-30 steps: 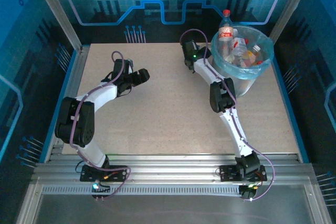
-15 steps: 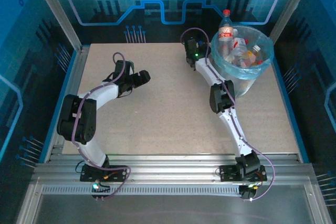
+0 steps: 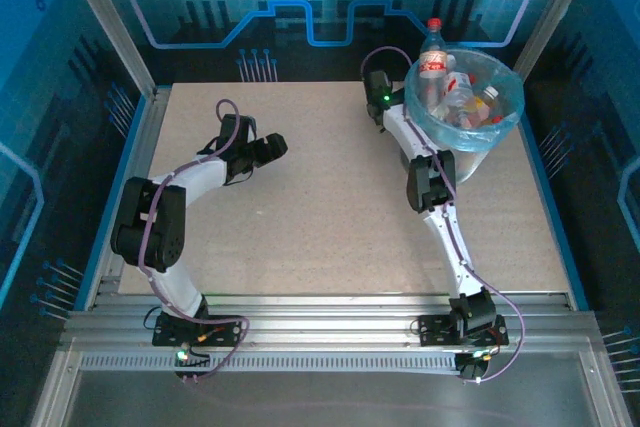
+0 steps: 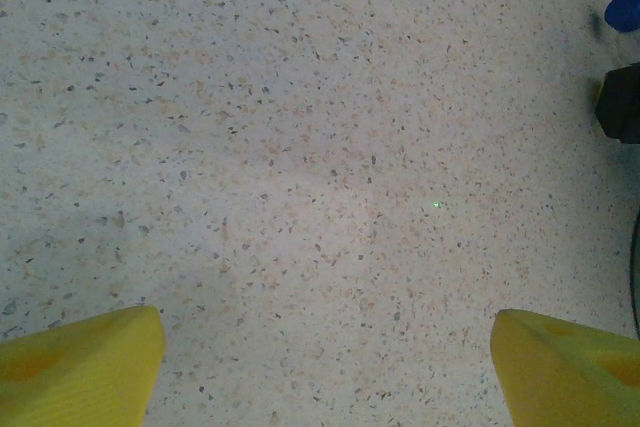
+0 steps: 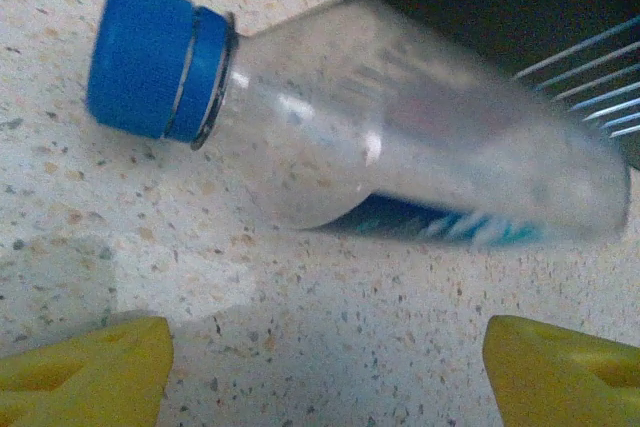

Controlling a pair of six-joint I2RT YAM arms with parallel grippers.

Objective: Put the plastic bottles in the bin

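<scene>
**One item outstanding**

A blue-capped bottle (image 5: 400, 137) lay sideways at the table (image 5: 300, 277) edge, ahead of the right gripper (image 5: 325, 367), jaws apart, empty. The bin (image 3: 505, 119), holding other bottles (image 3: 455, 97), stood beside that arm. Left gripper (image 4: 325, 367) gaped over bare table.

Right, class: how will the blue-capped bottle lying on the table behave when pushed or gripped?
The bottle lies on its side and looks round, so a push would probably roll it. It looks clear with no liquid visible, so likely light. Its thin-looking wall may dent under the fingers; the blue cap seems stiffer.
</scene>
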